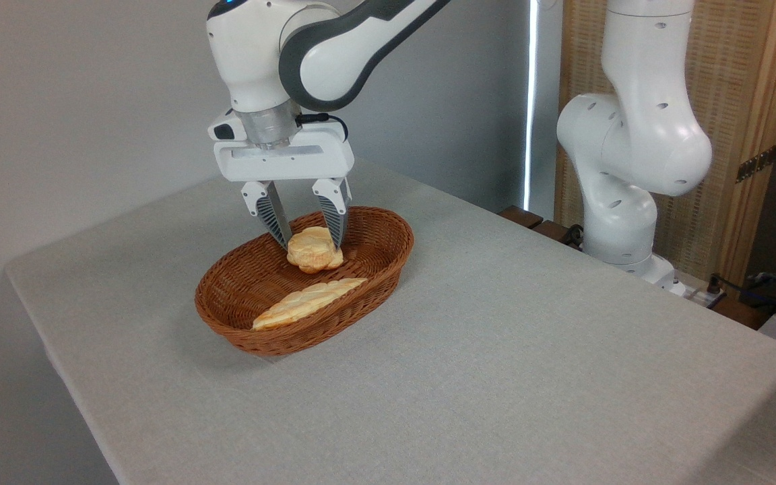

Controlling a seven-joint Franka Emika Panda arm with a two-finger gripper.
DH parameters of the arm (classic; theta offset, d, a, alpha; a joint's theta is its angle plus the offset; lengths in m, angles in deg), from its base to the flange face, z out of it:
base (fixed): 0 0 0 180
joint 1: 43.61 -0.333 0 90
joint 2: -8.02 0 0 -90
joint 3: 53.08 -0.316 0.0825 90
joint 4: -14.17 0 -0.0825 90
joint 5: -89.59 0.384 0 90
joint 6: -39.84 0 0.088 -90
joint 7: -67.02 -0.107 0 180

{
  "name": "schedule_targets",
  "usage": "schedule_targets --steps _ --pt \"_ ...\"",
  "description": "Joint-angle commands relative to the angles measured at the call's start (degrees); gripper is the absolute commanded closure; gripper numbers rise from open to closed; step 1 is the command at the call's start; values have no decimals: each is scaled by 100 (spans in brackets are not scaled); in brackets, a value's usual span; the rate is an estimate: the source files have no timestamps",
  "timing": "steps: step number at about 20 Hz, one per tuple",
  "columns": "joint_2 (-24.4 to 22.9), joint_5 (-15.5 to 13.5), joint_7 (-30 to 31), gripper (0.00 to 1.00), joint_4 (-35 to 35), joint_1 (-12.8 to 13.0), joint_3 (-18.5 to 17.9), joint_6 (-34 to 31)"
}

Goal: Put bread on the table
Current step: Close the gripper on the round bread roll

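The one fixed view shows a table (496, 377) covered in light grey, fabric-textured cloth, its far edge against a plain grey wall. A brown wicker basket (388, 259) sits towards the far left corner. Inside it the gripper (312, 244) has its two fingers open on either side of the small round bread (314, 250), at the basket's far end. A long braided loaf (307, 304) lies in the near half. The arm's base (624, 202) stands beyond the far right edge, before a woven wooden screen (731, 101).
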Motion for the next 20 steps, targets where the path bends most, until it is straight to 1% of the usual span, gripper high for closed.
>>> schedule_targets --steps 1,9,10,13,17,20 --pt "7 4 -62 65 30 0 -22 -34" --pt "-45 21 -158 64 13 -35 -92 -77" --pt "-63 21 -211 64 -5 -35 -214 -138" --pt "-203 21 -360 63 -49 -35 -346 -209" --pt "-318 21 -606 62 -224 -27 -654 -209" --pt "-326 30 -808 60 -382 -27 -707 -218"
